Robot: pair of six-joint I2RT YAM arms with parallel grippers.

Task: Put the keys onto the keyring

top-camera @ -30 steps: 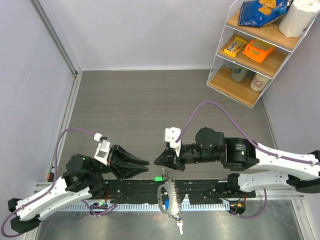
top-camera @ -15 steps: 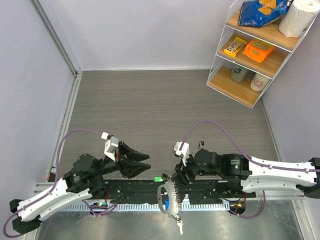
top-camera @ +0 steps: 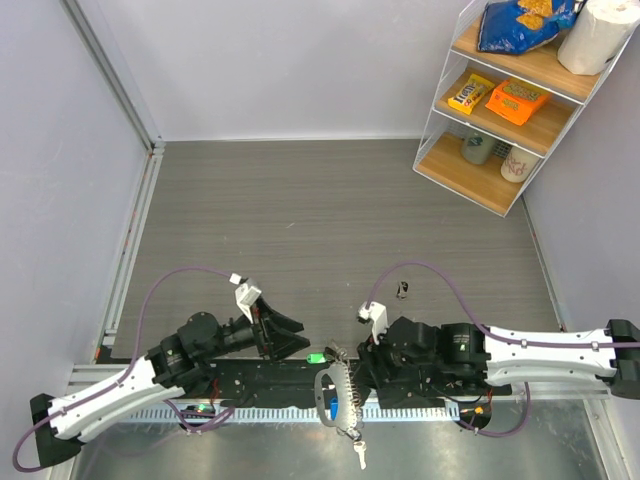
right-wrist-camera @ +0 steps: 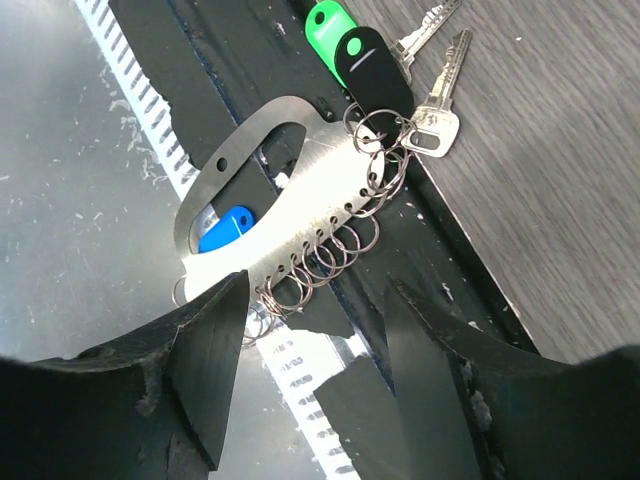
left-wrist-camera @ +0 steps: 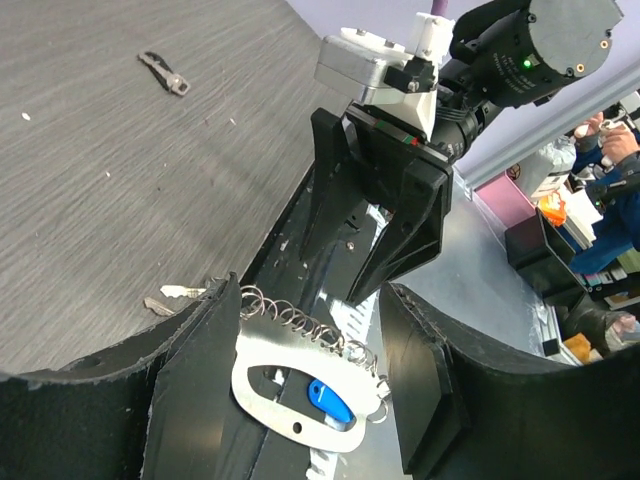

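In the last second, both your arms have come down onto the keyring (top-camera: 335, 392). The right gripper (top-camera: 352, 365) now sits low, just beside its far end, and the left gripper (top-camera: 300, 338) has slid in from the other side. I'd read that as your approach finished, with nothing grasped yet.

— Agreed. In its own view your right gripper (right-wrist-camera: 315, 290) has its jaws spread wide and empty, straddling the keyring (right-wrist-camera: 290, 195). The left gripper (left-wrist-camera: 310, 300) is parted and empty too. Lowering the right arm also uncovered a loose key (top-camera: 402, 290) on the table (top-camera: 300, 220), well beyond the keyring's far end.

That's probably the one you still have to thread. The right wrist view gives you what the top view can't: the green-headed key (right-wrist-camera: 325, 20) and black-headed key (right-wrist-camera: 370, 65) appear to hang on rings at the keyring's far end, with the blue tag (right-wrist-camera: 225, 228) inside the loop.

— The left wrist view shows you the loose key (left-wrist-camera: 165, 73) and the right gripper (left-wrist-camera: 342, 287) together, so judge your reach there.
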